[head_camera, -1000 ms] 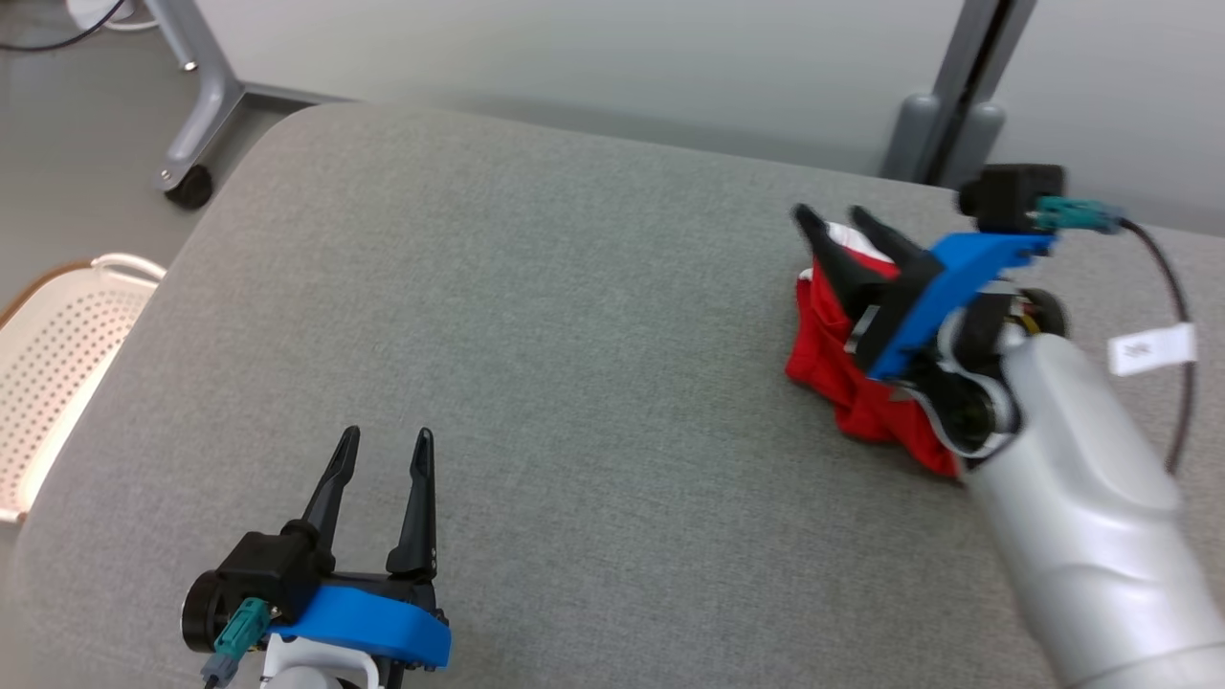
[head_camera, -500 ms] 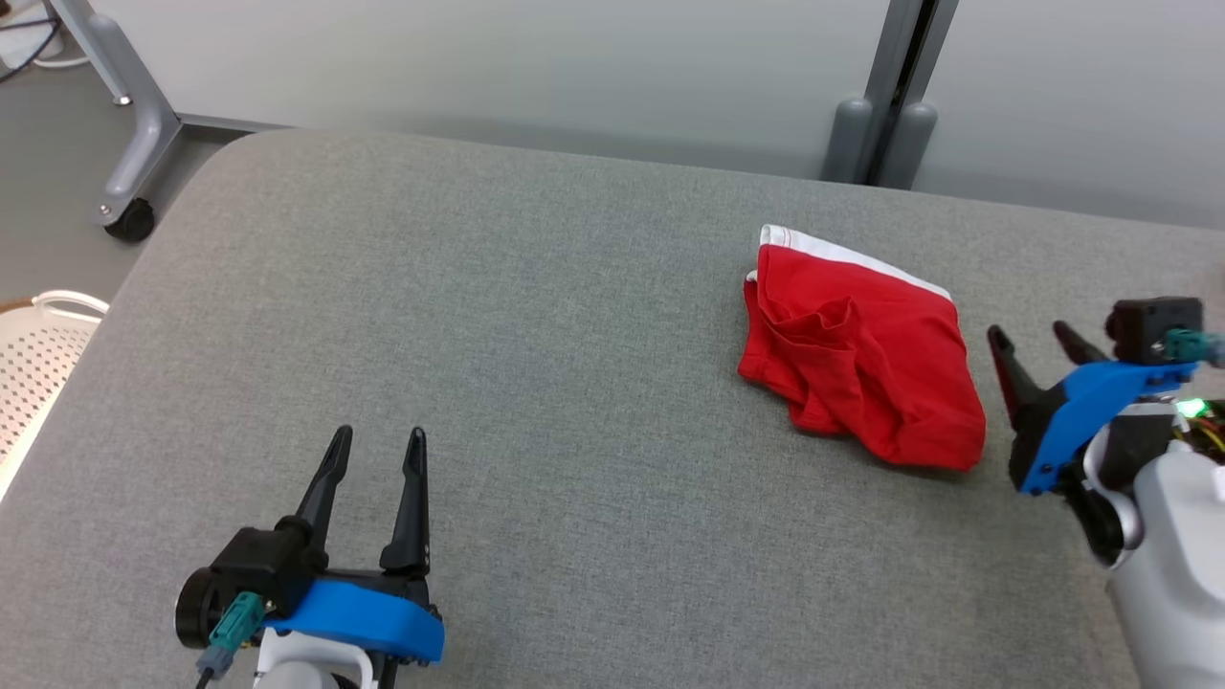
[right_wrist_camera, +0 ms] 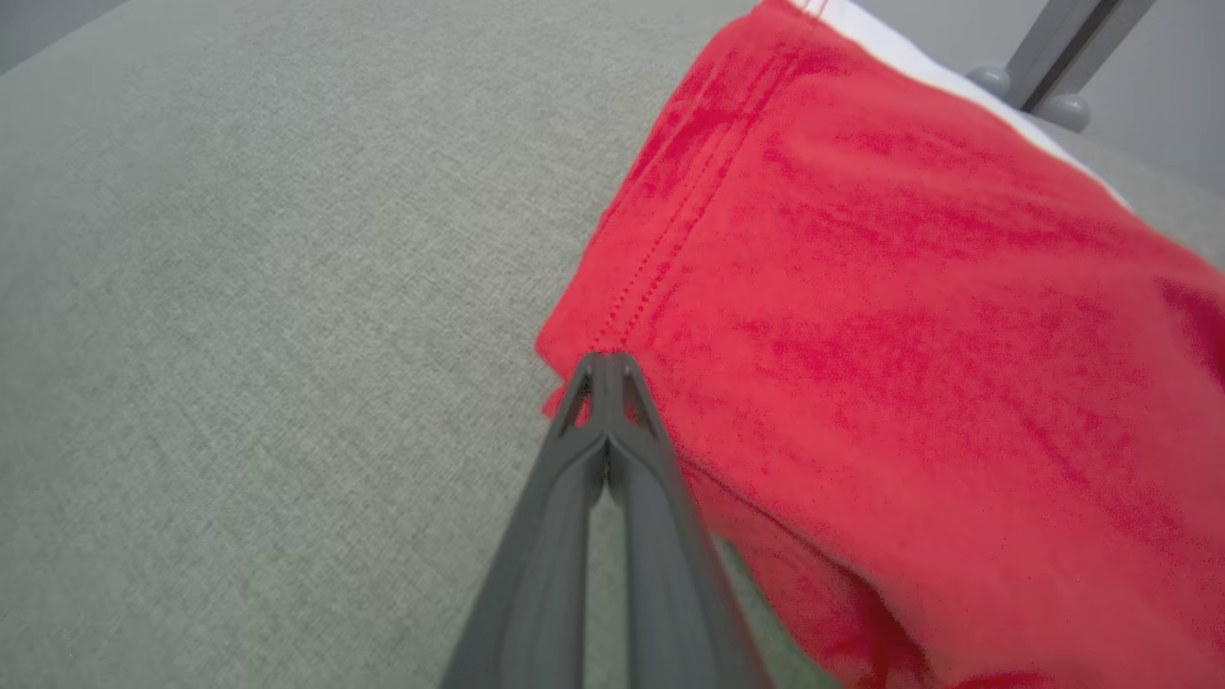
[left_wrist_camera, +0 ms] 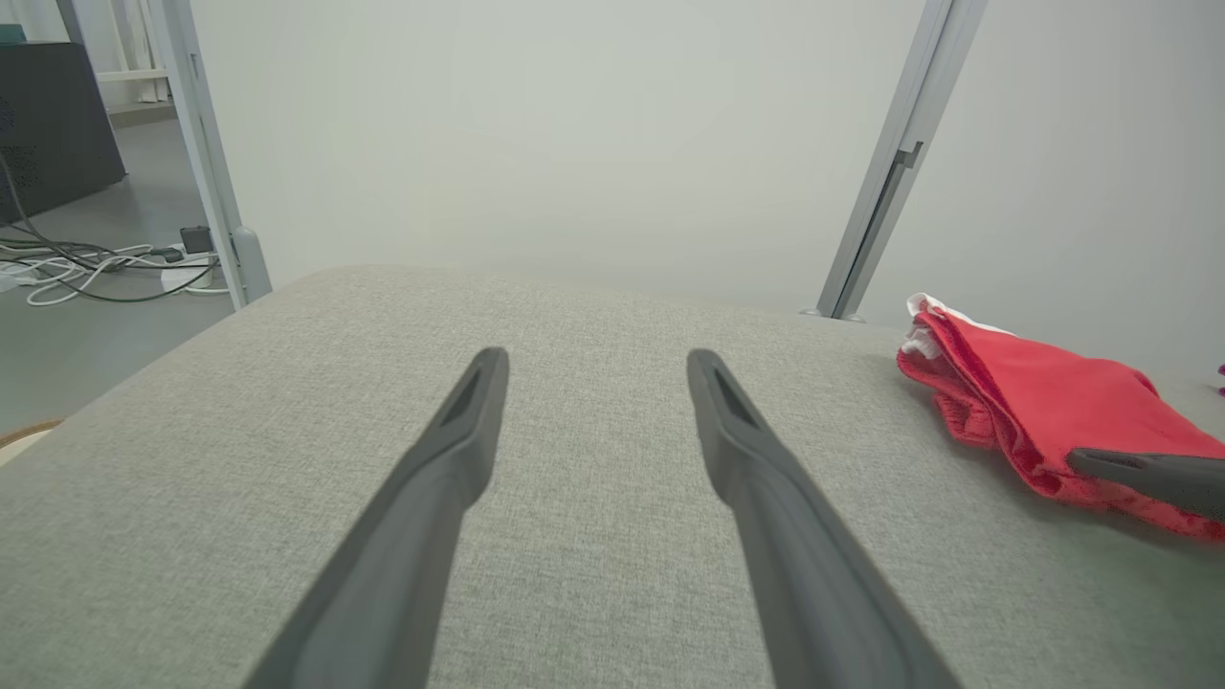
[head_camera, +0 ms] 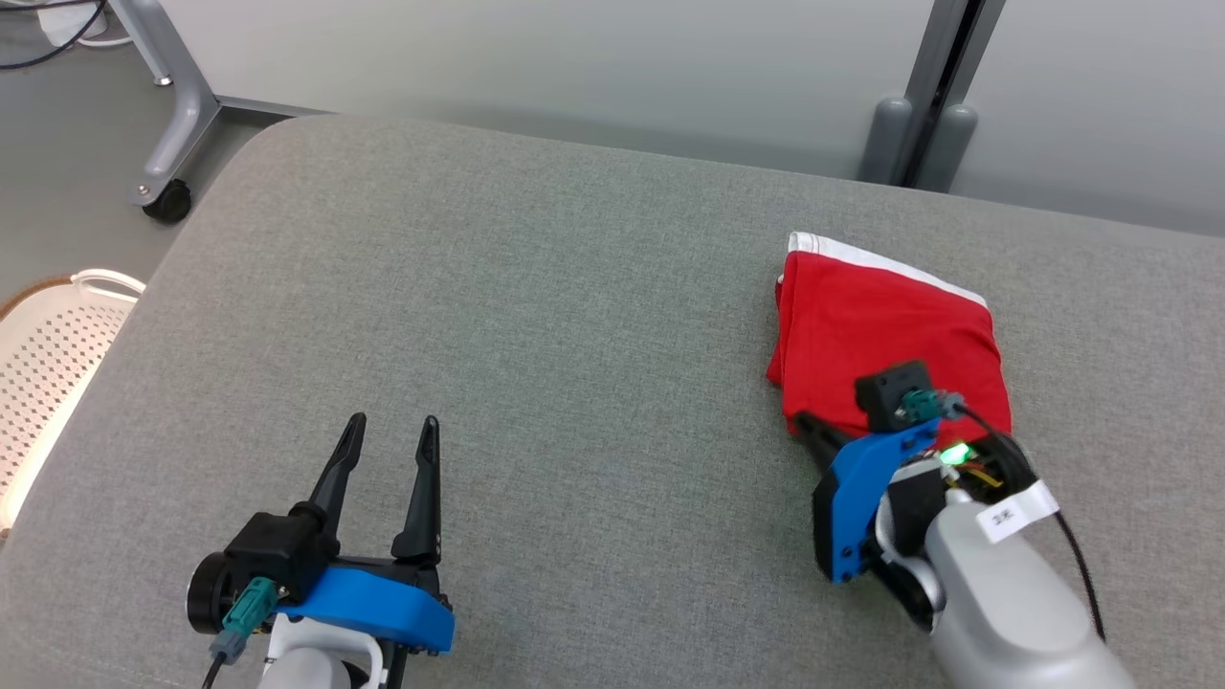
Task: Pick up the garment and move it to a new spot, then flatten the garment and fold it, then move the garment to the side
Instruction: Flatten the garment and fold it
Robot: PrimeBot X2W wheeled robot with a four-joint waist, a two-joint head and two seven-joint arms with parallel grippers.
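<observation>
Moved: the right gripper (right_wrist_camera: 605, 362), which stood spread off the garment's right side half a second ago, is now at its lower-left corner. The cloth's top looks smoother.
Garment: the red cloth shorts with a white waistband (head_camera: 890, 335) lie right of centre in the head view on the grey woven-fabric pad (head_camera: 574, 316), with the waistband toward the upper edge.
Right pincer: clenched, tips touching the stitched hem. We cannot tell whether cloth is caught between them.
Why there: we judge that a corner allows pulling or pressing without bunching the layers.
Left pincer: the left gripper (head_camera: 393, 423) is released, fingers spread, at lower left. It sits well apart from the shorts, probably parked clear.
</observation>
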